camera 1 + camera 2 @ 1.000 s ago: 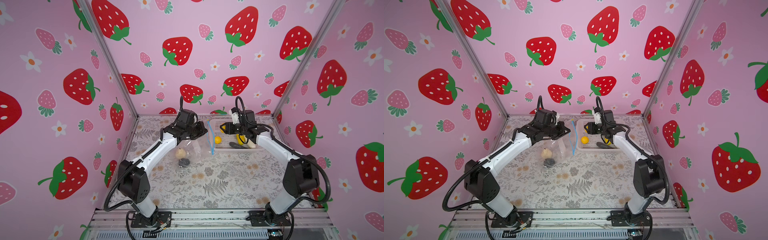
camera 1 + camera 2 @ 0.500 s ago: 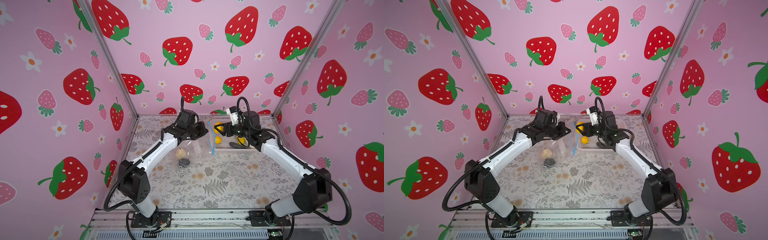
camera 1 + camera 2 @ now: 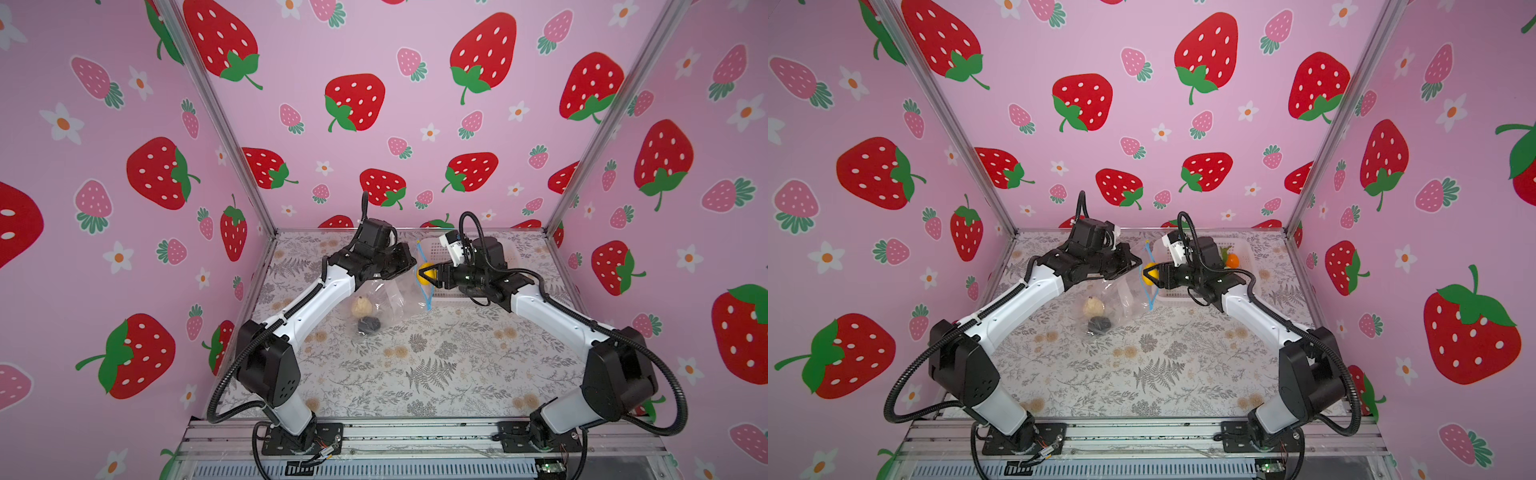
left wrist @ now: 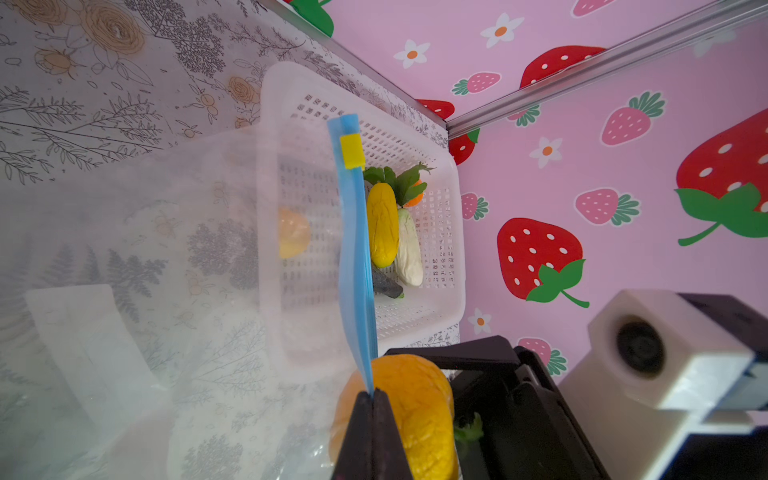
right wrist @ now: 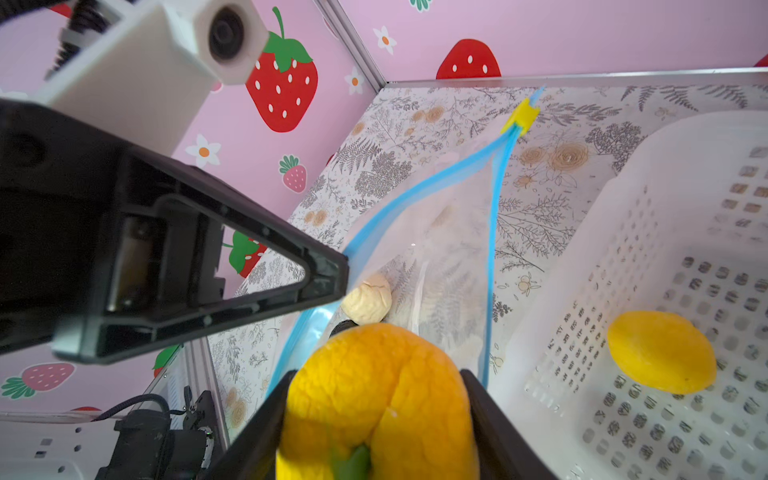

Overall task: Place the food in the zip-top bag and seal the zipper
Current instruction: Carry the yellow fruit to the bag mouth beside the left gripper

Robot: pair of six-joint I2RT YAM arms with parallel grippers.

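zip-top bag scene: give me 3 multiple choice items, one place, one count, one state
1. The white basket stands: A) at the table's far end, right of the zip-top bag; B) by the arm bases; C) on the bag.
2. Food pieces lying inside the bag: A) none; B) two; C) five.
3. The left gripper is: A) open above the basket; B) shut on the bag's blue zipper; C) shut on a food piece.

1 A: both top views show it at the back beside the bag's mouth.
2 B: a round cream piece and a dark piece show through the plastic; the yellow-orange piece sits in the right gripper.
3 B: its fingertips pinch the blue strip in the left wrist view.
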